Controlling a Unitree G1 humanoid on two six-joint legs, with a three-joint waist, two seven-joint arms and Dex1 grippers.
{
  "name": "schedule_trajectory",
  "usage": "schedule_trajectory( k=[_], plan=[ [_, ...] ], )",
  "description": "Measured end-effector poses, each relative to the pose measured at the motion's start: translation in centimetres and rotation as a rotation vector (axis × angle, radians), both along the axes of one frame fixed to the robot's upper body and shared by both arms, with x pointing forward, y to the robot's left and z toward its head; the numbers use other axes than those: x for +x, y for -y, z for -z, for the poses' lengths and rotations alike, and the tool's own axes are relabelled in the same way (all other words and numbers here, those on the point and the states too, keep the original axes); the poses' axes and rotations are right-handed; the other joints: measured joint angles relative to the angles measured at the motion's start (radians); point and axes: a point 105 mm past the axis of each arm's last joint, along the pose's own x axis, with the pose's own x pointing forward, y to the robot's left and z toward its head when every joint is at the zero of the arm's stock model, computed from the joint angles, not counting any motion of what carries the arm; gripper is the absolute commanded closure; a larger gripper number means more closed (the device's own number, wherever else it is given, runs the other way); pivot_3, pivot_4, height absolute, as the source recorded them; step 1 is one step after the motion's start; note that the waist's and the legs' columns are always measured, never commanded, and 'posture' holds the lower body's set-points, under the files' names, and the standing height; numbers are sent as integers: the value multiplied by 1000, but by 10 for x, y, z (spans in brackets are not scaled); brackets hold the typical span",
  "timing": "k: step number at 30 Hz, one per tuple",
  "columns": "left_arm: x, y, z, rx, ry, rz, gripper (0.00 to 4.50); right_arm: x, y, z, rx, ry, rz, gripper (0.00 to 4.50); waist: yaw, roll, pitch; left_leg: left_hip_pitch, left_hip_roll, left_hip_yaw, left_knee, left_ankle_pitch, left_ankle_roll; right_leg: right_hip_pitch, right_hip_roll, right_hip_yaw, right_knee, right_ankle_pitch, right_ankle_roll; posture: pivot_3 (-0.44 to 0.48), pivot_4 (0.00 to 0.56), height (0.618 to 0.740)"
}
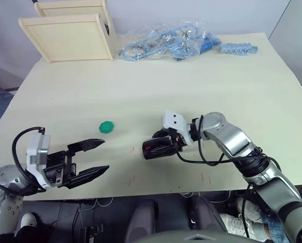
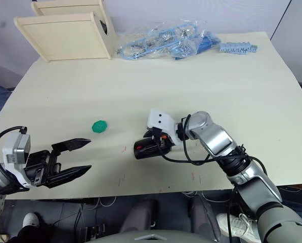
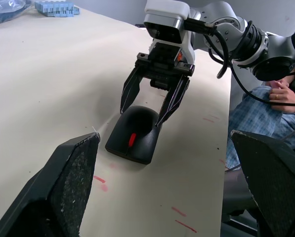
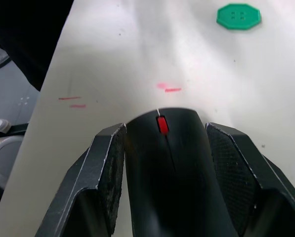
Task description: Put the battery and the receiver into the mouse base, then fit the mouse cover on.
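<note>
**The right claw straddles the black mouse**

A black oval computer mouse (image 1: 156,147) with a small red scroll wheel lies on the pale cream table (image 1: 201,81), near the front edge. Its smooth curved black plastic cover (image 3: 137,121) sits on top of it, so the inside is hidden. I cannot see the battery or the receiver.

The right gripper (image 3: 154,106) is right at the mouse. Its two black fingers (image 4: 105,168) stand one on each side of the mouse body, with the mouse between them. In the right wrist view the finger pads sit very close to the mouse's sides, but I cannot tell for sure if they are pressing on it or only just beside it. The red wheel end of the mouse pokes out past the fingertips.

The left gripper (image 1: 92,158) hangs over the front left part of the table, well apart from the mouse. Its two black fingers are spread wide and there is nothing between them.

A small round green plastic disc (image 1: 106,126) lies flat on the table between the two grippers, touching neither.

At the far side of the table lie a light wooden box (image 1: 70,35), a clear plastic bag of blue cables (image 1: 166,43) and a strip of light blue plastic pieces (image 1: 239,49).
</note>
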Motion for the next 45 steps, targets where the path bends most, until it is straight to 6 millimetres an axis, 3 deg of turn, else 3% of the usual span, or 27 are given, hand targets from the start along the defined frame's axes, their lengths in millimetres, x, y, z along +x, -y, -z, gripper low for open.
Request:
schedule_trajectory(
  k=[2,12,23,28,31,32,35,39,45],
  plan=[
    [0,0,0,1,2,0,0,0,0,1,1,-6,-1,3109,0,0,0,0,0,0,0,0,0,0,0,0,0,0,0,0,150,740],
    [0,0,0,3,5,-1,0,1,-3,1,5,7,4,3109,0,0,0,0,0,0,0,0,0,0,0,0,0,0,0,0,150,740],
    [0,-1,2,20,7,-5,0,4,-2,16,-134,49,-18,3109,4,-1,-4,7,0,0,-1,0,0,5,0,0,-1,0,0,0,150,740],
    [1,-1,1,18,17,-6,0,3,8,12,38,-56,51,3109,8,-2,-4,7,0,1,-1,0,0,7,-1,1,-1,0,0,0,150,740],
    [1,0,1,15,20,-9,0,-3,22,4,195,-95,111,3109,7,-1,-3,6,0,1,-1,0,0,5,-1,1,-1,0,0,0,150,740],
    [1,0,2,13,20,-11,0,-8,32,-7,325,-104,135,3109,5,-1,-3,6,0,1,-1,0,0,5,0,1,0,0,0,0,150,740],
    [1,0,2,13,21,-11,0,-11,44,-10,412,-121,179,3109,3,-1,-3,6,0,1,-1,0,0,5,0,2,0,0,0,0,150,740],
    [3,0,0,11,29,-12,0,-12,52,2,435,-144,257,3109,-1,-1,-3,6,1,2,-1,0,0,5,1,2,0,0,0,0,150,740],
    [8,7,-1,3,38,14,0,-5,44,22,510,-177,375,3109,0,-1,-3,6,1,3,-1,0,0,5,1,3,0,0,0,0,150,740]
  ],
)
